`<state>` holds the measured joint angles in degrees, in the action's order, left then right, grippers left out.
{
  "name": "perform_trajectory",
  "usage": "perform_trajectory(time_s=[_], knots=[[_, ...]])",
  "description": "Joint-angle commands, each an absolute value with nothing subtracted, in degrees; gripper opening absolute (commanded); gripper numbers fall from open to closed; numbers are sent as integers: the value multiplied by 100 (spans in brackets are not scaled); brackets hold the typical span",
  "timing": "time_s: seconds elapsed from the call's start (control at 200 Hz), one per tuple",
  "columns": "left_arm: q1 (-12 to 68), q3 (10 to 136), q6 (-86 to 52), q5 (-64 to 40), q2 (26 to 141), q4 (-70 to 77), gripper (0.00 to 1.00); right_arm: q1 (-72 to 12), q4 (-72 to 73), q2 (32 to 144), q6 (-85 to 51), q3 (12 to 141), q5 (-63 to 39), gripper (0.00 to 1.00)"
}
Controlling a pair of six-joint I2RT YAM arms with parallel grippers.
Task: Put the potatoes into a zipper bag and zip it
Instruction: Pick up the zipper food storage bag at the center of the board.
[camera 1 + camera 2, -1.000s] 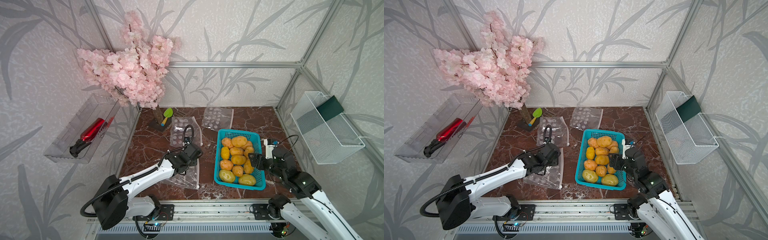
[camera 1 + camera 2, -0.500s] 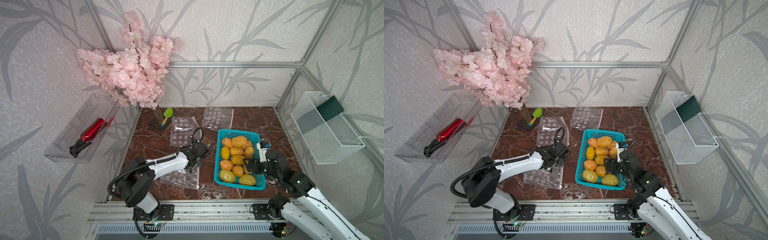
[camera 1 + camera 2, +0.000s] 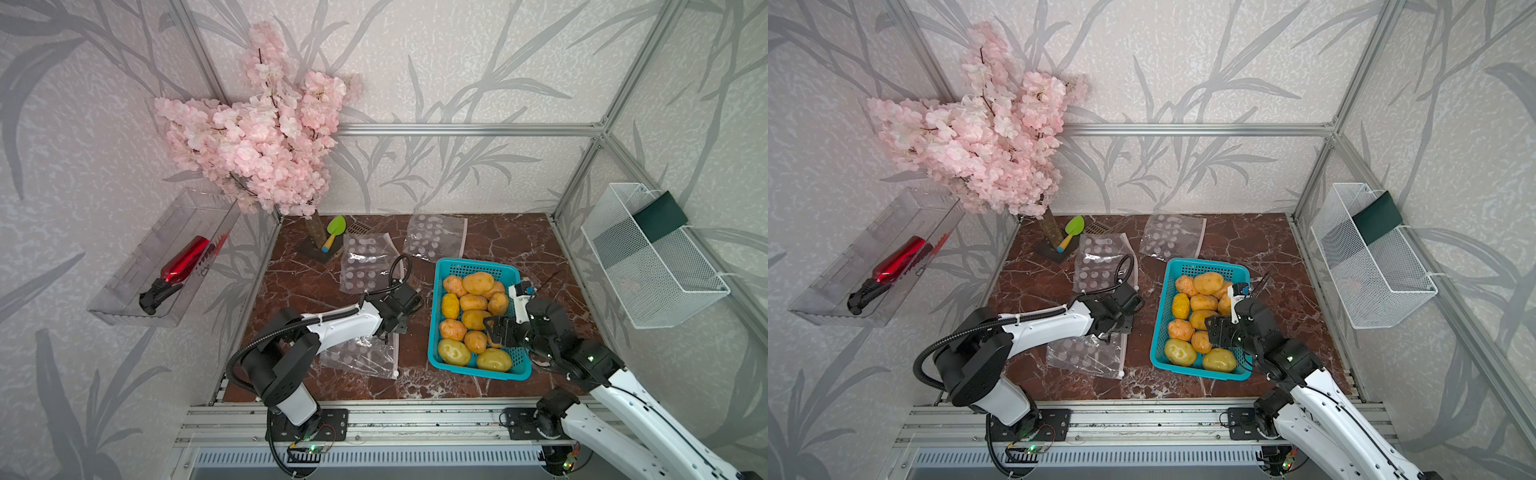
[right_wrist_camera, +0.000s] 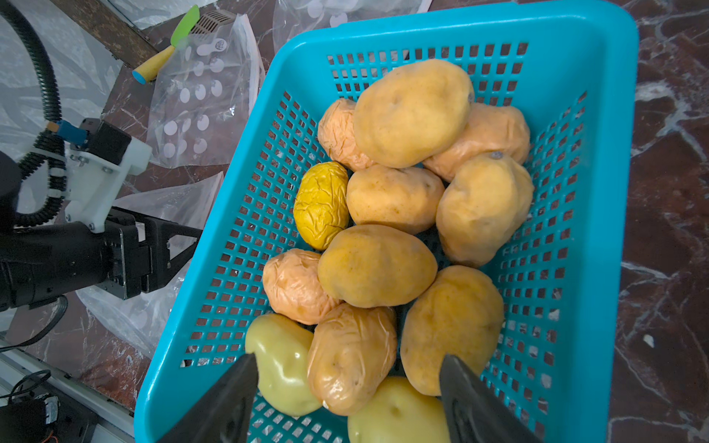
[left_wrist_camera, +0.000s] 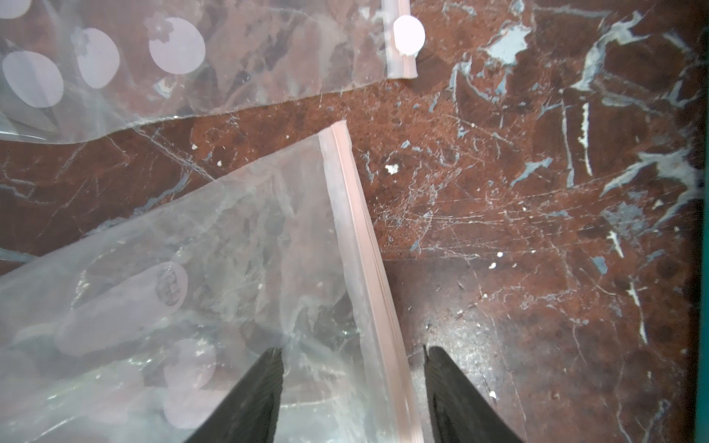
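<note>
**Hovering over potatoes, straddling a bag edge**

Holding right jaws wide apart just above the potatoes (image 4: 376,264), gripping nothing. Leaving all potatoes piled in the teal basket (image 4: 598,191) on the marble tabletop (image 5: 537,191). Keeping left jaws parted, low over the clear zipper bag (image 5: 192,268), zip strip running between the tips, unpinched. Lying flat just beside the basket, on the left arm's side. Showing two more dotted bags (image 3: 368,264) farther back.

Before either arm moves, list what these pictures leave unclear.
Bag, left wrist view: the picture's edge cuts off the zipper strip; open or zipped unclear.
Left gripper: its wrist mostly hides it in both top views.
Potatoes, every view: upper ones cover lower ones; no count.
Dark green thing in the wire basket, top views: too small to identify.
</note>
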<state>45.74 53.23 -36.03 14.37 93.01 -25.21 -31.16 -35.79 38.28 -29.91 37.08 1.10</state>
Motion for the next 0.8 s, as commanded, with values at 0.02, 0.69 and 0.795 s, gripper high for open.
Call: perform_trajectory(time_s=[0.02, 0.69, 0.795], knots=[[4592, 5515, -3749, 1648, 9471, -2604, 56, -3156, -3457, 3785, -2928, 3669, 101, 76], [4597, 5836, -3914, 1798, 9990, -2776, 0, -3178, -3457, 3785, -2945, 3634, 119, 76], [4601, 5804, -3907, 1782, 9759, -2854, 0, -3177, -3444, 3780, -2953, 3635, 89, 76]])
